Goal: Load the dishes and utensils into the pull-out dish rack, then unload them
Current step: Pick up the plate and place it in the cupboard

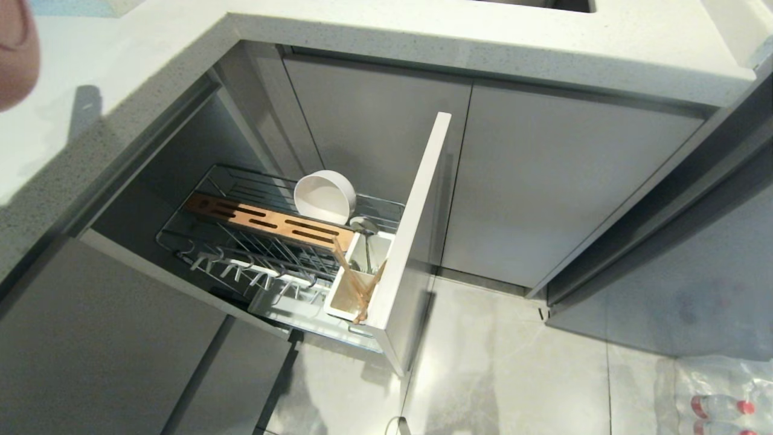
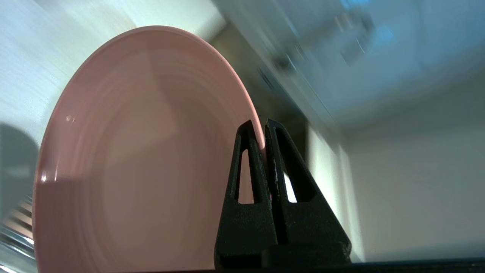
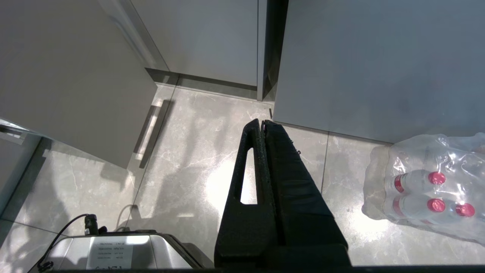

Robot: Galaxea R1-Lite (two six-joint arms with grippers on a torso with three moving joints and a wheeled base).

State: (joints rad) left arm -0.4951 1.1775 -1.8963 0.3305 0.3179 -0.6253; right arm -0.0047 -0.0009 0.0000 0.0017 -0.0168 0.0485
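Note:
My left gripper [image 2: 261, 127] is shut on the rim of the large pink plate [image 2: 144, 151], held on edge; the plate's rim [image 1: 15, 54] shows at the head view's top left, over the white countertop [image 1: 109, 103]. The pull-out dish rack [image 1: 266, 254] stands drawn out below, its pale front panel [image 1: 416, 223] edge-on. The white bowl [image 1: 324, 196] leans on its side at the rack's back. The metal spoon [image 1: 364, 226] and the wooden chopsticks [image 1: 356, 284] stand in the white utensil cup [image 1: 356, 284]. My right gripper [image 3: 262, 123] hangs shut and holding nothing over the floor.
Grey cabinet doors [image 1: 543, 181] flank the rack, with another door [image 1: 109, 338] at the lower left. A shrink-wrapped pack of water bottles [image 3: 428, 189] lies on the tiled floor [image 1: 513, 374] to the right. The robot's base [image 3: 113, 254] shows in the right wrist view.

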